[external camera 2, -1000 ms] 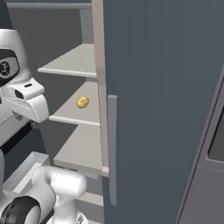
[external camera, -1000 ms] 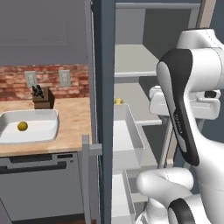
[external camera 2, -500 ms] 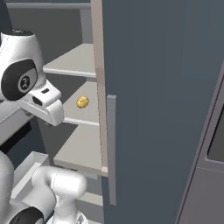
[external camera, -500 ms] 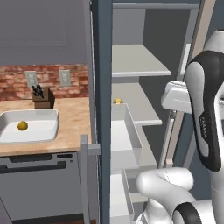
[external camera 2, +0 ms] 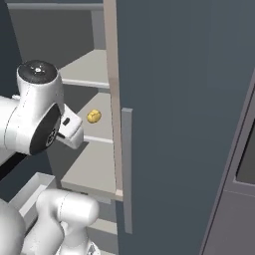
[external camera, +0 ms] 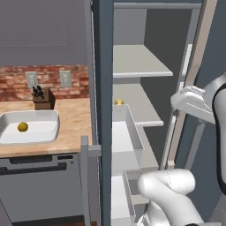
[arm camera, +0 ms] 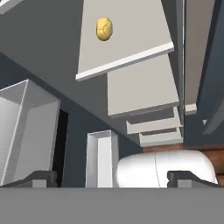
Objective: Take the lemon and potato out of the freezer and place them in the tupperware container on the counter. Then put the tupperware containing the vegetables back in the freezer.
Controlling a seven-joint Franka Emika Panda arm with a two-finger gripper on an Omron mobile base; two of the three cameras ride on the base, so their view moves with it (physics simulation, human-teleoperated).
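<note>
The lemon lies in the white tupperware container on the beige counter. The potato sits on a pale middle shelf of the open freezer. From the right base view, the potato rests just beyond my white hand, which hangs in front of that shelf. In the hand view my gripper is open with nothing between its dark fingertips, and the potato lies well ahead on the shelf.
A white door bin juts out beside the shelves, with more bins below it. A knife block stands against the brick wall behind the tub. The fridge door closes off the right side.
My arm has swung away from the counter side and its hand has moved in front of the freezer shelves, nearer the potato. The jaws stay open; lemon and potato have not moved.
</note>
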